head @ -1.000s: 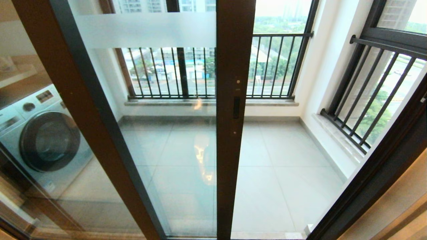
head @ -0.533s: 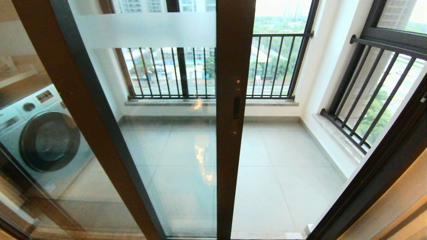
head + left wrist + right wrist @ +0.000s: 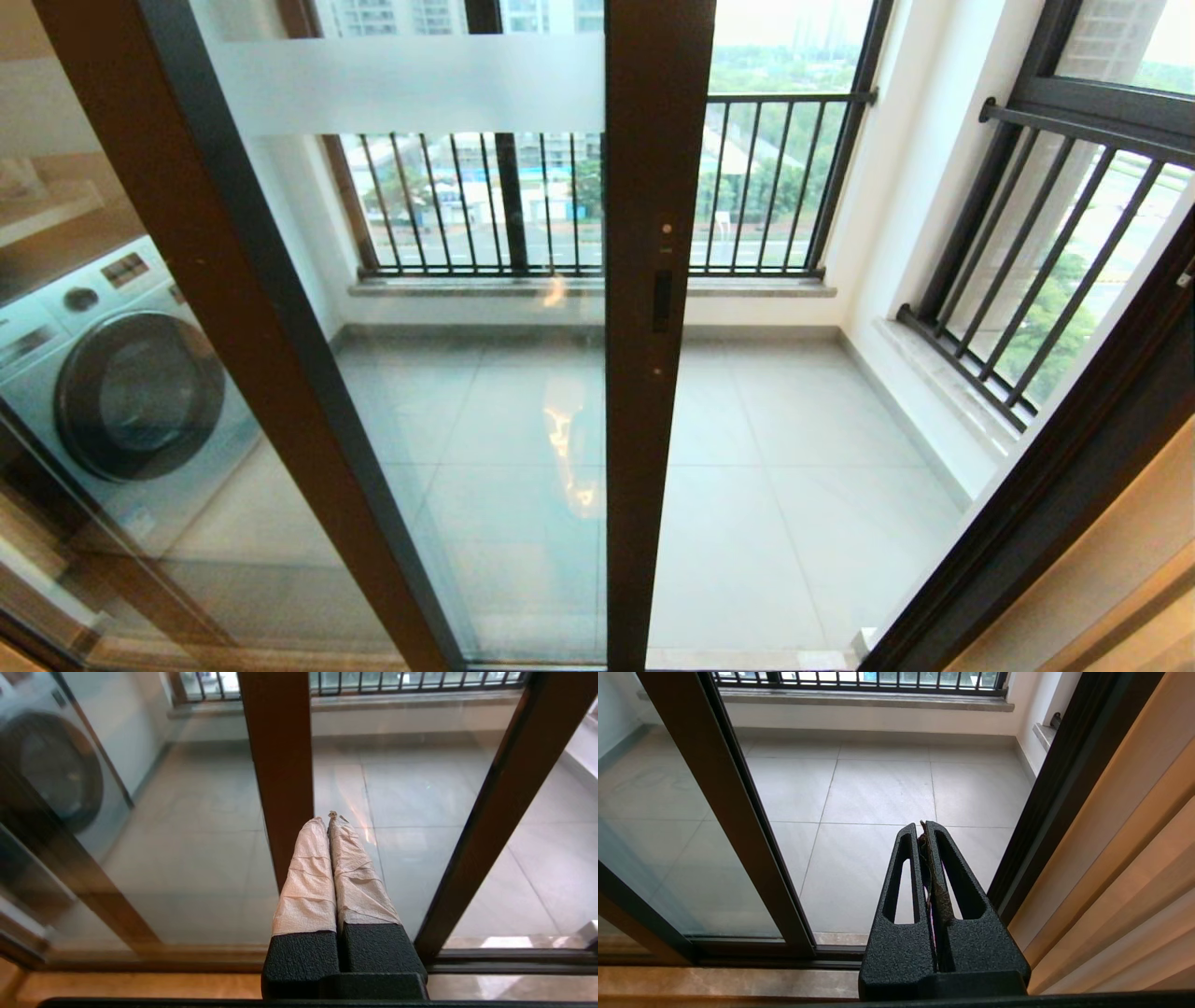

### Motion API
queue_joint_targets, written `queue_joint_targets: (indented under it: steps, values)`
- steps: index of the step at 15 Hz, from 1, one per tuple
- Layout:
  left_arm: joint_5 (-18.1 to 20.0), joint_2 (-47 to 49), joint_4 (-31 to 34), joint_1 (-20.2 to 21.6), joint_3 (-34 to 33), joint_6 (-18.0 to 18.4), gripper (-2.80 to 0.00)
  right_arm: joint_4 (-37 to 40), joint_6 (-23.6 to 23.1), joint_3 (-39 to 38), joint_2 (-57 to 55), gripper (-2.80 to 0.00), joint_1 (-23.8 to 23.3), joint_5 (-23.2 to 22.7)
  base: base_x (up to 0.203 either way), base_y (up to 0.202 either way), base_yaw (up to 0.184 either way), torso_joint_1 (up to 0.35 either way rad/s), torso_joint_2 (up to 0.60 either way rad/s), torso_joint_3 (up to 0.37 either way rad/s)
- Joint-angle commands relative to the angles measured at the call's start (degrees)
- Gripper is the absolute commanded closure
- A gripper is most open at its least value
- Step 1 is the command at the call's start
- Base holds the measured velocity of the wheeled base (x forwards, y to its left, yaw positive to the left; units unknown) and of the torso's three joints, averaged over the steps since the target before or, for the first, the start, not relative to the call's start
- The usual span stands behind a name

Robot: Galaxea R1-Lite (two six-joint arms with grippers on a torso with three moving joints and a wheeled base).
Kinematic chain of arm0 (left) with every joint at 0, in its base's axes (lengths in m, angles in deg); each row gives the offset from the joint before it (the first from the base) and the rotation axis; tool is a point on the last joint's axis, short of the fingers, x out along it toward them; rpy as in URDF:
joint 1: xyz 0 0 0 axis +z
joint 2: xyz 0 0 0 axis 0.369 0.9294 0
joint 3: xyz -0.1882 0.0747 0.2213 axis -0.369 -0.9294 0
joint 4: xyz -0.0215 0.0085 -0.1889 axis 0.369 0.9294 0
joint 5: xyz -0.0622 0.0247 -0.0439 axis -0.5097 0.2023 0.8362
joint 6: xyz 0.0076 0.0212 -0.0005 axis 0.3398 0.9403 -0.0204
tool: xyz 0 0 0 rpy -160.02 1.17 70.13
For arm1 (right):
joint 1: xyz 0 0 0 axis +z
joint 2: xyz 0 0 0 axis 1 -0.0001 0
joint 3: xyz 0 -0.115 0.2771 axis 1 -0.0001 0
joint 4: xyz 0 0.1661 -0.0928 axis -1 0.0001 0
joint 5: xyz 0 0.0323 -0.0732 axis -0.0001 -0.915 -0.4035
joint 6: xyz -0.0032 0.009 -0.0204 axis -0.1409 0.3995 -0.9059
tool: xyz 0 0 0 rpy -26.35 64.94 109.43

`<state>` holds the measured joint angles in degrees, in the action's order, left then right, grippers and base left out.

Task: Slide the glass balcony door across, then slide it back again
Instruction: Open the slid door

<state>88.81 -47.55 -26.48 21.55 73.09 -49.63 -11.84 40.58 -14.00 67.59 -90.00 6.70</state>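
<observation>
The glass balcony door (image 3: 485,392) stands partly slid across. Its frosted band (image 3: 401,84) runs near the top, and its brown leading stile (image 3: 653,420) carries a slim black handle slot (image 3: 661,301). Right of that stile the doorway is uncovered. Neither arm shows in the head view. My left gripper (image 3: 329,819), fingers wrapped in pale tape, is shut on nothing and hangs low in front of the door's glass (image 3: 402,858), apart from it. My right gripper (image 3: 923,828) is shut and empty, facing the gap between the door stile (image 3: 724,812) and the dark jamb (image 3: 1045,812).
A washing machine (image 3: 131,392) stands behind the glass at the left. Black-barred railings (image 3: 766,187) close the balcony's far side and right side (image 3: 1046,271). The balcony floor (image 3: 794,523) is pale tile. A tan curtain hangs right of the jamb. The floor track (image 3: 752,952) runs below.
</observation>
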Motion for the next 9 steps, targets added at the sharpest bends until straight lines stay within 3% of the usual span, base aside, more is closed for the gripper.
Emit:
queue_joint_targets:
  steps: [1,4,9]
  values:
    - [1.4,0.0,-0.9,0.0,2.8,0.5,0.0,0.0,0.0,0.0,-0.1,0.0,0.0,0.0,0.0,0.0,0.0,0.0,0.0,0.0]
    - [10.1,5.7,0.6,0.1,17.2,0.5,0.0,0.0,0.0,0.0,-0.1,0.0,0.0,0.1,0.0,0.0,0.0,0.0,0.0,0.0]
    - [27.6,33.7,-0.8,0.0,32.8,-4.3,0.0,0.0,0.0,0.0,-0.1,0.0,0.1,0.1,0.0,0.0,0.0,0.0,0.0,0.0]
